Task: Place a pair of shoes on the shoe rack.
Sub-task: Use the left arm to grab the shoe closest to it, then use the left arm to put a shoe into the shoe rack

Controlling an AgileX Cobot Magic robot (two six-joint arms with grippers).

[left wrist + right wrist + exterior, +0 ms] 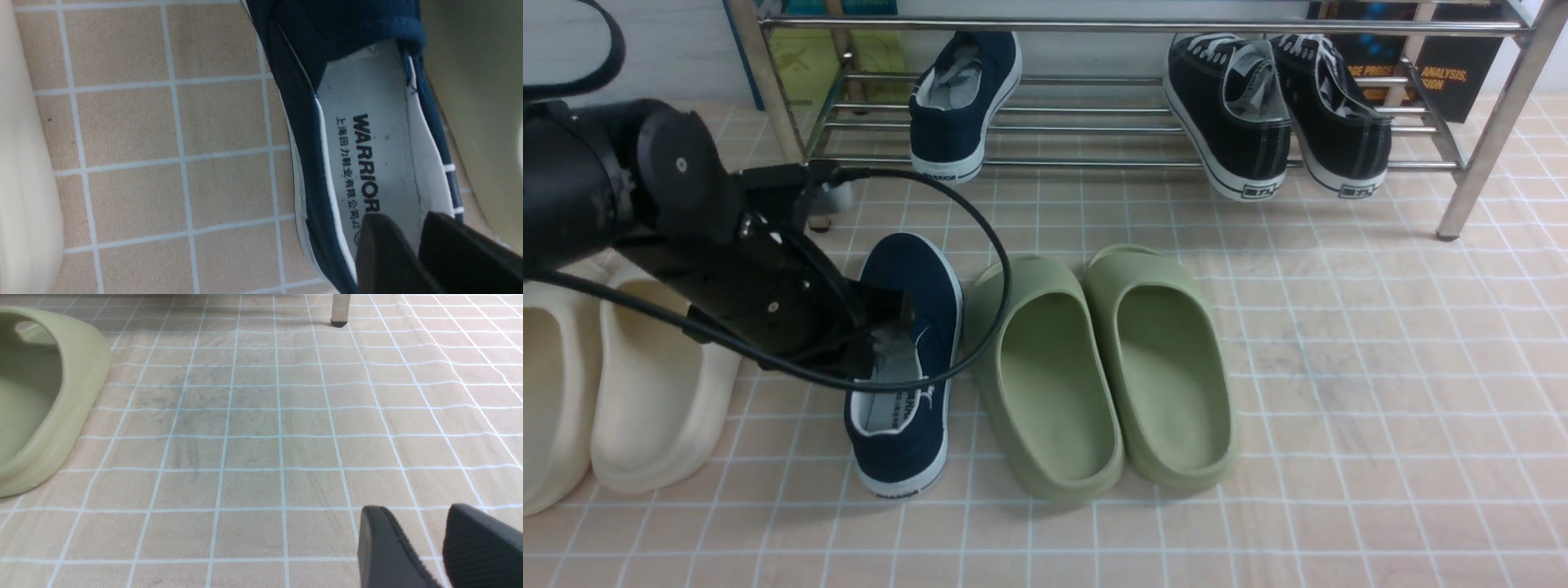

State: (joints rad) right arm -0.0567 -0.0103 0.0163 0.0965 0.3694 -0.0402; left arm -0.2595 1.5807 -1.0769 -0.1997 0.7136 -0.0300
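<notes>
One navy slip-on shoe (964, 106) leans toe-up on the lower bars of the chrome shoe rack (1094, 24). The other navy shoe (915, 278) lies flat on the tiled floor between the cream and green slides. My left gripper (894, 322) reaches down into its opening. In the left wrist view the gripper (412, 218) hangs over the grey "WARRIOR" insole of that shoe (367, 102). Its jaws stand a narrow gap apart, the insole shows through the gap, and one finger overlaps the shoe's side wall. My right gripper (412, 510) is open and empty above bare floor; it is out of the front view.
Two olive-green slides (1045, 376) (1168, 359) lie right of the floor shoe, one also in the right wrist view (41, 396). Cream slides (662, 384) lie at its left. Two black lace-up sneakers (1233, 114) lean on the rack's right half. A rack leg (339, 310) stands ahead of the right gripper.
</notes>
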